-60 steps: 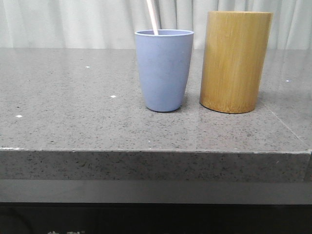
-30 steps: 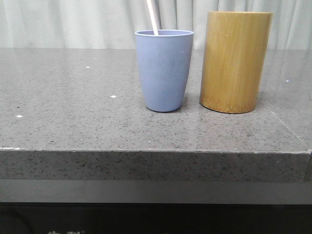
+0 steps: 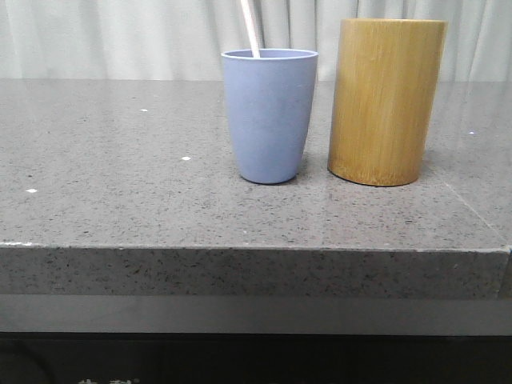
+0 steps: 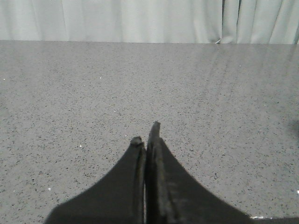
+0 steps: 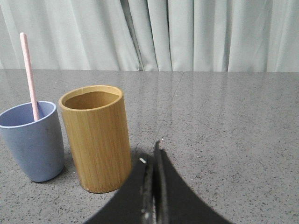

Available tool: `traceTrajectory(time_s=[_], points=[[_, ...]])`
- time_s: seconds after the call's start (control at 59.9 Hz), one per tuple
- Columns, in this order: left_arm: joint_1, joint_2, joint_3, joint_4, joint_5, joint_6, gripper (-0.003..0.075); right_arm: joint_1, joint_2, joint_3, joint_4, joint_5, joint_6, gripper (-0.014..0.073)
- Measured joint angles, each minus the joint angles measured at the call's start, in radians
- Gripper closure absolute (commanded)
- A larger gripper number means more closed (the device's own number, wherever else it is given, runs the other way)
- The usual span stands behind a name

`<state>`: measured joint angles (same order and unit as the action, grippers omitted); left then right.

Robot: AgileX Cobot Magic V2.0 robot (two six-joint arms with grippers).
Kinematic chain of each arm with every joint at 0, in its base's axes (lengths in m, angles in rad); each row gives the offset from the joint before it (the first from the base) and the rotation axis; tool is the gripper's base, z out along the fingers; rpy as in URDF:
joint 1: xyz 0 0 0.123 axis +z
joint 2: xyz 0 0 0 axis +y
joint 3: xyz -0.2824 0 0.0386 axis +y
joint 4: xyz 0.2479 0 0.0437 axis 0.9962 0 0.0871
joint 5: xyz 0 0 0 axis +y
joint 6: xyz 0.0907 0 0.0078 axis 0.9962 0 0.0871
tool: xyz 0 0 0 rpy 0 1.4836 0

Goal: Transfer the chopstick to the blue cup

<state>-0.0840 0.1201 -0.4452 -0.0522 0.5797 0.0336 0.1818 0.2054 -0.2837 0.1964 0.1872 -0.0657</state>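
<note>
**A:** Where do the grippers stand?

**B:** The left gripper (image 4: 145, 135) has its fingers pressed together, holding nothing, over bare grey stone table (image 4: 70, 93). The right gripper (image 5: 150, 156) is likewise closed and empty, low over the same tabletop.

**A:** And the chopstick?

**B:** The chopstick (image 5: 29, 74) stands inside the blue cup (image 5: 32, 140), its lower end hidden by the cup wall, its pink shaft rising past the rim. In the front view the chopstick (image 3: 250, 28) leans a little toward the left and runs out of the top of the frame. Its long axis is close to upright.

**A:** Which arm is nearer?

**B:** The right, by the look of it. From its wrist camera the bamboo cylinder (image 5: 96, 137) sits near the fingers, and the blue cup lies just beside it, on the cylinder's left side. The two vessels are close but apart.

**A:** So what remains?

**B:** Judging by that, the transfer seems still to be done; a reach looks needed.

**A:** Any writing or brand?

**B:** None readable on cup or cylinder. Pale marks at the front view's bottom edge are too cut off to read.
</note>
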Motion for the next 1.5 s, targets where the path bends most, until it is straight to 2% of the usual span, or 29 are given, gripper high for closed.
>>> traceTrajectory(time_s=[0.884, 1.118, 1.502], points=[[-0.002, -0.006, 0.01, -0.005, -0.011, 0.0, 0.0739, 0.0, 0.0, 0.0, 0.005, -0.006, 0.002, 0.0662], [-0.002, -0.125, 0.127, -0.015, -0.105, 0.0, 0.0739, 0.0, 0.0, 0.0, 0.005, -0.006, 0.002, 0.0662], [-0.002, -0.125, 0.356, -0.017, -0.297, 0.0, 0.0739, 0.0, 0.0, 0.002, 0.007, -0.007, 0.002, 0.0662]])
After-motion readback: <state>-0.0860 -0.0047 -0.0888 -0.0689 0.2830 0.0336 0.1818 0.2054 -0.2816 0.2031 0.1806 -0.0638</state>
